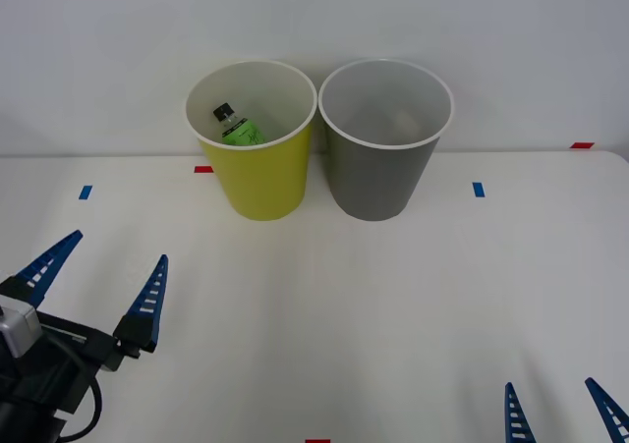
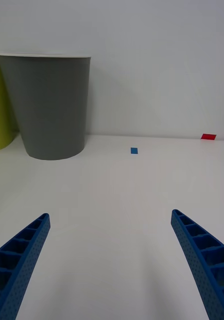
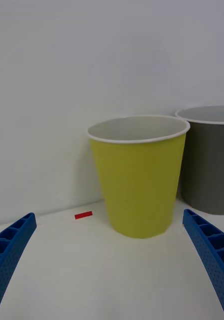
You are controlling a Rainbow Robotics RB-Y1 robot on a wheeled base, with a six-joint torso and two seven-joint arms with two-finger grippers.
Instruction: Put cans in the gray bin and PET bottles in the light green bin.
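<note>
**One bottle binned, two bins side by side**

Two round bins at the far edge of the white desk [image 1: 393,305], just beside each other: light green bin [image 1: 257,173] on the left, gray bin [image 1: 381,173] on the right. One bottle [image 1: 235,129], green label and black cap, lying tilted inside the light green bin. Two tools low over the near desk, well apart from the bins: left tool [image 1: 103,276] with fingers spread wide, right tool [image 1: 560,409] likewise spread. Two blue tape marks and three red ones counted on the desk.
</note>
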